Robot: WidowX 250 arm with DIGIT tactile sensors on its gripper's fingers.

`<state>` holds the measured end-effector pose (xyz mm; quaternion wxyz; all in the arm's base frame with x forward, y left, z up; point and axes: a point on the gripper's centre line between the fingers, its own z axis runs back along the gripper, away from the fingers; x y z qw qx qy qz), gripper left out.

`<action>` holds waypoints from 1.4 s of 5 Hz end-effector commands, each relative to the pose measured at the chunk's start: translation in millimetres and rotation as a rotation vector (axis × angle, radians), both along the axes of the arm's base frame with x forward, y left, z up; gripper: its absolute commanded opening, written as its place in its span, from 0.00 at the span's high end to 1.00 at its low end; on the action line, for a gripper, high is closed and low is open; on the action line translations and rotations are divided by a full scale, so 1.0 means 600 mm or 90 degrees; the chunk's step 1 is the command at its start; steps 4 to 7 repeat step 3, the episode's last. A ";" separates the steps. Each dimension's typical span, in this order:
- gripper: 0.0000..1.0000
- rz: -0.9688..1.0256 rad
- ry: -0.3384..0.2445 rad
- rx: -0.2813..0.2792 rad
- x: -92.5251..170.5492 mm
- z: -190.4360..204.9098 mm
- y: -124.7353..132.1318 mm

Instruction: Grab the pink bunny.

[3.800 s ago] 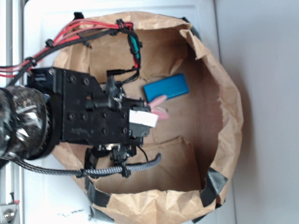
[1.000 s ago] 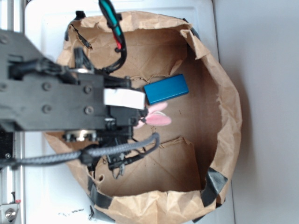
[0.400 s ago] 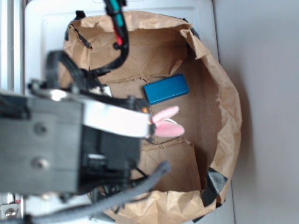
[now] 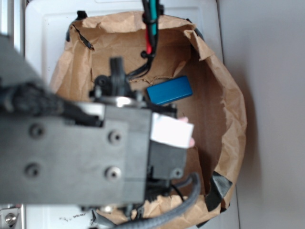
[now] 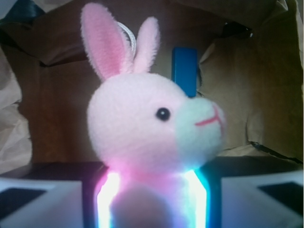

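Observation:
The pink bunny (image 5: 152, 128) fills the wrist view, head and both ears upright above my gripper (image 5: 152, 199), whose glowing pads (image 5: 108, 194) press on its body from both sides. My gripper is shut on the bunny. In the exterior view the black arm and gripper body (image 4: 164, 143) cover nearly all of the toy; only a sliver of pink (image 4: 191, 141) peeks out past the white label. The arm hangs over the brown paper bag (image 4: 228, 109), well above its floor.
A blue rectangular block (image 4: 169, 90) lies on the bag's floor, also seen behind the bunny's ears as the block (image 5: 184, 69). The crumpled bag walls ring the space, with black tape (image 4: 217, 188) on the rim. A red and green cable bundle (image 4: 150, 28) rises at the top.
The arm has risen toward the camera and shifted right with the bunny in its grip. The bunny's ears, visible before, are now almost hidden behind the gripper body.

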<state>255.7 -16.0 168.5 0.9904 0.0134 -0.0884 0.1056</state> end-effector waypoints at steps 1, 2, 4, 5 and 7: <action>1.00 -0.007 -0.072 0.003 -0.026 0.001 0.017; 1.00 -0.003 -0.076 -0.008 -0.025 0.004 0.024; 1.00 0.002 -0.066 -0.009 -0.017 0.003 0.025; 1.00 0.002 -0.066 -0.009 -0.017 0.003 0.025; 1.00 0.002 -0.066 -0.009 -0.017 0.003 0.025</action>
